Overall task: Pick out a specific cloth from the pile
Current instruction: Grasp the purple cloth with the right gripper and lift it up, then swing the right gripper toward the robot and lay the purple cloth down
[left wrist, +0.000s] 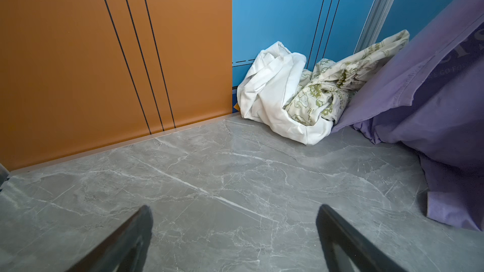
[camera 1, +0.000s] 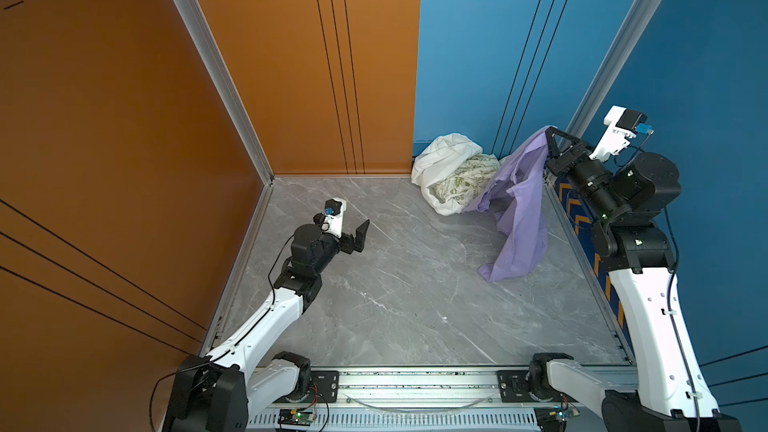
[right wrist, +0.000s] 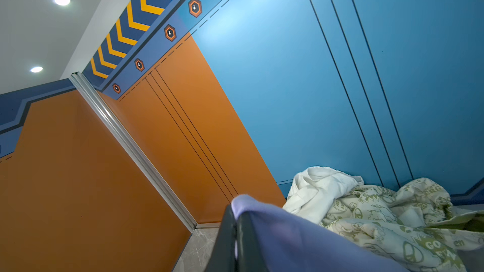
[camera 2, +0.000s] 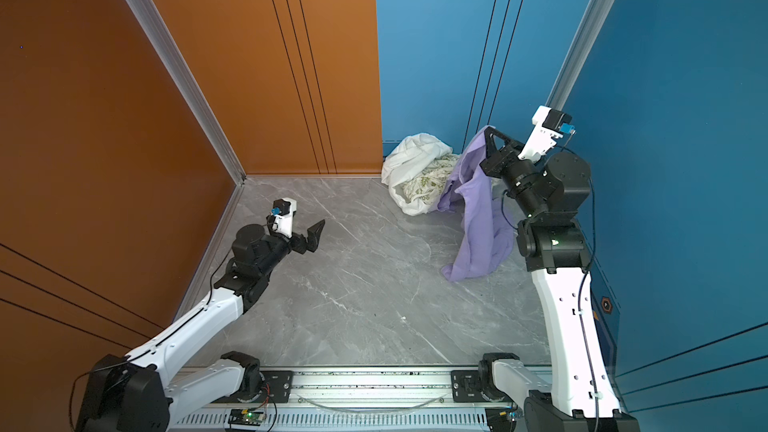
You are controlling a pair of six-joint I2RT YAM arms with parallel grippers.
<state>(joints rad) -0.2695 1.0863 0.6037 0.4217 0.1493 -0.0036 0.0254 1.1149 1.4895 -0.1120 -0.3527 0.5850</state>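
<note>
**Holding.** The right claw [camera 1: 550, 131] is raised by the blue wall and closed tight on a top edge of the cloth [camera 1: 519, 218]. The lilac cloth hangs from it in a long drape. Its lower end rests on the bench [camera 1: 395, 284], and one fold lies against the foot of the pile [camera 1: 446, 176] in the back corner. The left claw [camera 1: 360, 236] hovers low over bare bench, well apart from the fabric — jaws fully spread, holding nothing.

**Risks, as judged.** The grip takes only a narrow fold, so the weight of the drape could slip it free. Where the cloth touches the cream print [left wrist: 327, 92], a further pull may drag that piece along — friction or a snag would do it.

**Views.**
- The right wrist view shows the pinch itself, with lilac fabric squeezed between the dark fingers [right wrist: 225, 236]. The top views show it less closely.
- The left wrist view alone shows white lettering [left wrist: 450, 71] on the cloth.
- The top views and the left wrist view show the end on the bench.
</note>
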